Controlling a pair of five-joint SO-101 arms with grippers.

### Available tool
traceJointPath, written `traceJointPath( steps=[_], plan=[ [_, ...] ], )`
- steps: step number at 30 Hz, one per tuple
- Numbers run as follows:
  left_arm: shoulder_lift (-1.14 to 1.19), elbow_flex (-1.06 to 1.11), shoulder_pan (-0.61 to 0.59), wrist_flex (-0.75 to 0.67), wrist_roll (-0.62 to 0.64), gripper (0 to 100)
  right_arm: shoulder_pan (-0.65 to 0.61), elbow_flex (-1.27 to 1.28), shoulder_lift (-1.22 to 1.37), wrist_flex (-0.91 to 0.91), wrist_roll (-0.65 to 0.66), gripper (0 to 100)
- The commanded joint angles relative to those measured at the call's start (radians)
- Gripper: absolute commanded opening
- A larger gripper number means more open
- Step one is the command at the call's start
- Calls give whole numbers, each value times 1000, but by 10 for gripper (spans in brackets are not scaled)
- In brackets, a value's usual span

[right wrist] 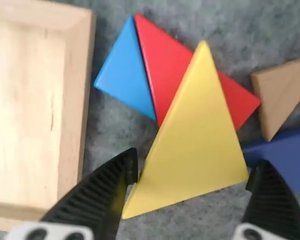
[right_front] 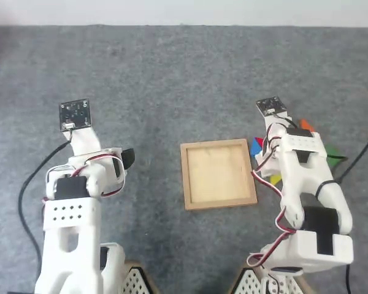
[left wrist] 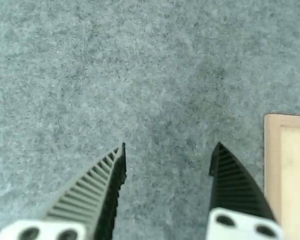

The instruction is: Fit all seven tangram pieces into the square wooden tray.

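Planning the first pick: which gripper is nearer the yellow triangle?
Right. The right gripper is open directly over the yellow triangle, beside the tray; the left gripper is open over bare mat on the tray's other side.

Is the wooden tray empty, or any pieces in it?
Empty. The tray shows bare wood inside; the yellow triangle lies outside, beside it.

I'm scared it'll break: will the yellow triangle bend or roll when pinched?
Probably not: the flat yellow wooden triangle looks stiff, with no round side to roll. Its smooth paint might slip in the open right pincer. Resting on the red triangle, it may rock.
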Motion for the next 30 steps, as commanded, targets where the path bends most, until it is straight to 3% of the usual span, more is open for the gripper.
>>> traceJointPath(
  steps=[1, 11, 21, 30],
  plan=[
    [-5, -7, -8, -18, 2, 269, -7, -2, -8, -27, -12, 344],
    [-5, -7, -8, -18, 2, 269, -4, 5, -8, 2, -84, 338],
    [-5, -7, -8, -18, 2, 269, -1, 2, -10, -2, -103, 60],
    [-5, -7, -8, -18, 2, 269, 1, -17, -19, 4, -103, 63]
  ],
)
